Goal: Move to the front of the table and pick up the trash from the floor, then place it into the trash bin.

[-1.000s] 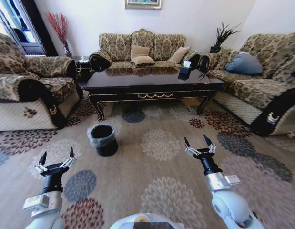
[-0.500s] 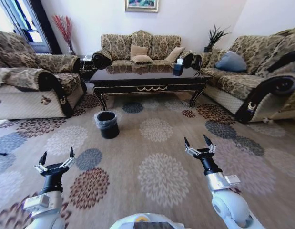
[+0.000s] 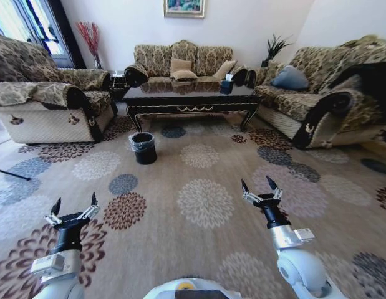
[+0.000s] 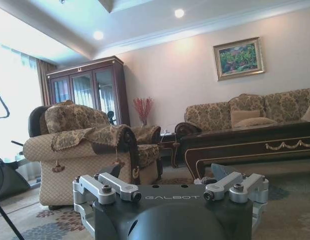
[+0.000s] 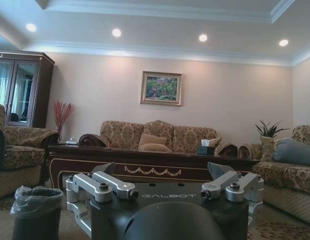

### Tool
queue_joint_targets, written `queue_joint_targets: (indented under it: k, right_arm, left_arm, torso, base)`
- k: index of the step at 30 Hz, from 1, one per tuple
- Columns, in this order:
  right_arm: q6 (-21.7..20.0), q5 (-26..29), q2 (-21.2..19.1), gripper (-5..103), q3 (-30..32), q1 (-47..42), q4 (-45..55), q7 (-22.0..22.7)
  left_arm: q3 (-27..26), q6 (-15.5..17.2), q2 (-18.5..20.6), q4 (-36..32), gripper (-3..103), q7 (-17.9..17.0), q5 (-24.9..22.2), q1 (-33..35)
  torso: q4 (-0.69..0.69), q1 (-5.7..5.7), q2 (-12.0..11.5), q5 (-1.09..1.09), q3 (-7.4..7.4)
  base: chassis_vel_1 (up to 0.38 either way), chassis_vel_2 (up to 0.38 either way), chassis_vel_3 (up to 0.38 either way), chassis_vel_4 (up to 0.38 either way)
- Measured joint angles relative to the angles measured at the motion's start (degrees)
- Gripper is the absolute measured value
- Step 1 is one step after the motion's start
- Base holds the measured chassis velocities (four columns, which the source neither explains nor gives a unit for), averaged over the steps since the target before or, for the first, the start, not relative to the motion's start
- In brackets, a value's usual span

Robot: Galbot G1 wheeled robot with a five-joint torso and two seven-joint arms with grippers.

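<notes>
- 1 trash bin (image 3: 143, 147) on floor (image 3: 205, 180) before 1 table (image 3: 189, 98).
- 3 sofas (image 3: 180, 61) around table.
- 2 grippers, left gripper (image 3: 74, 205) and right gripper (image 3: 260, 185), spread wide, grasping nothing.

table (image 3: 193, 99): 1 | trash bin (image 3: 143, 148): 1 | sofas: 3 | cushions on the far sofa: 3 | blue cushion (image 3: 290, 77): 1 | wall picture (image 3: 184, 7): 1 | grippers: 2, left (image 3: 73, 208), right (image 3: 260, 190)
</notes>
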Motion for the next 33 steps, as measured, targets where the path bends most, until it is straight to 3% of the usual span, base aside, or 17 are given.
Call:
queue_joint_targets:
  k: [14,33]
  right_arm:
    - [0.0,-0.02,0.0,100,0.0,0.04,0.0,0.0]
    - [0.0,-0.02,0.0,100,0.0,0.02,0.0,-0.01]
  left_arm:
    - [0.0,0.0,0.01,0.0,100,0.0,0.0,-0.02]
    - [0.0,0.0,0.01,0.0,100,0.0,0.0,-0.01]
  torso:
    - [0.01,0.02,-0.03,0.0,0.04]
    - [0.03,0.02,-0.01,0.0,0.05]
  base:
    - [0.011,-0.006,-0.007,0.019]
    - [0.098,-0.098,-0.106,0.082]
